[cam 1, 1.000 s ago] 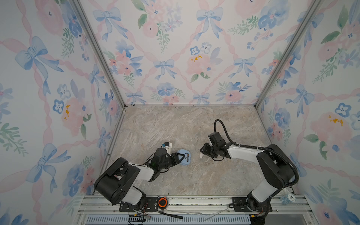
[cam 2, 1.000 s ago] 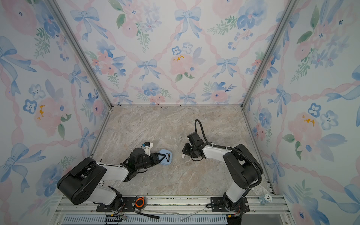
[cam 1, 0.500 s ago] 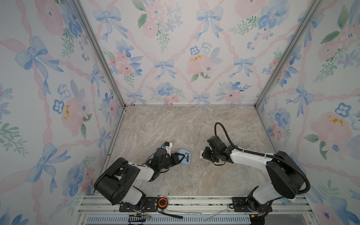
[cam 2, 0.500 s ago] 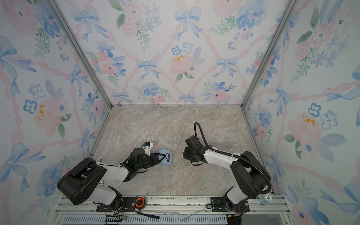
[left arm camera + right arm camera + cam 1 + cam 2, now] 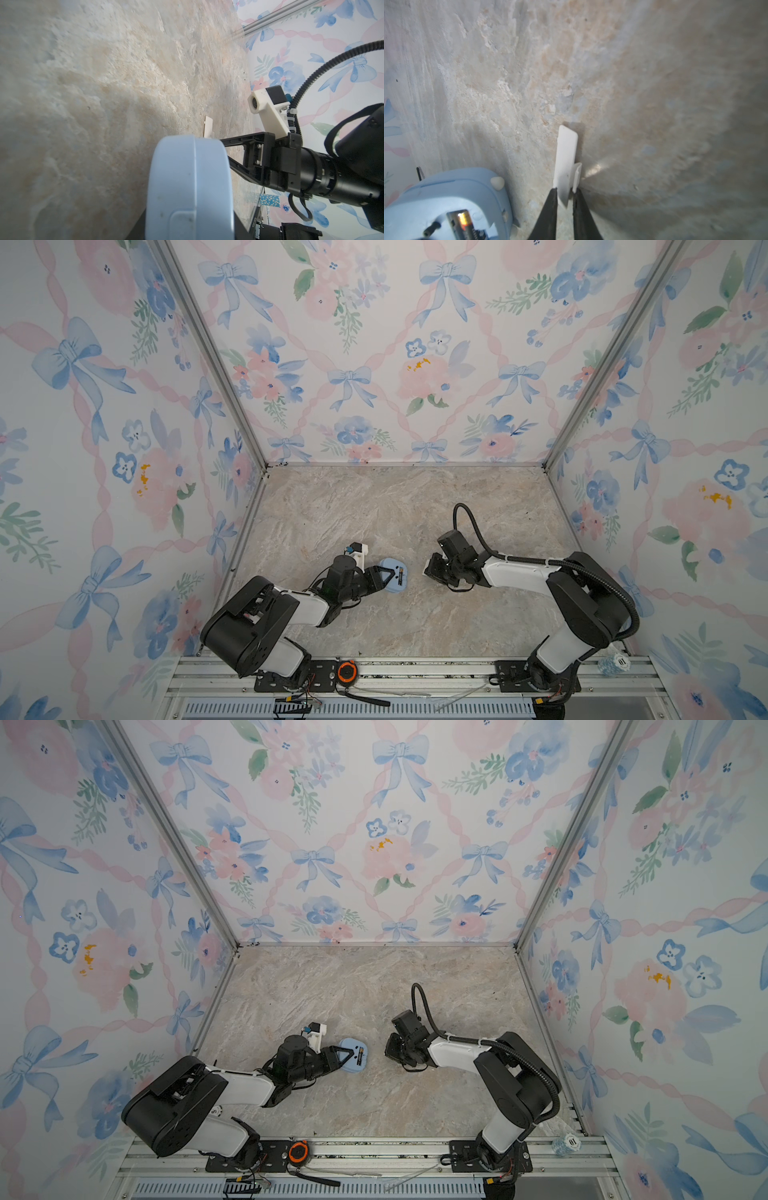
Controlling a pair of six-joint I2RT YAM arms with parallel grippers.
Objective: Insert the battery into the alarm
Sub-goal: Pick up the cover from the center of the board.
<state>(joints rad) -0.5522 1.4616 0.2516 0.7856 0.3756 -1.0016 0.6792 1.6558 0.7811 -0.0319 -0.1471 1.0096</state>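
While the left gripper (image 5: 384,577) squeezes the alarm (image 5: 395,572) on the table (image 5: 374,510) in a top view, the battery (image 5: 402,575) already sits inside it. From the left wrist, the white cover (image 5: 208,128) shows just past the alarm. From the right wrist, the right gripper (image 5: 564,193) pinches that cover, so next it likely must lift it and line it up over the battery.
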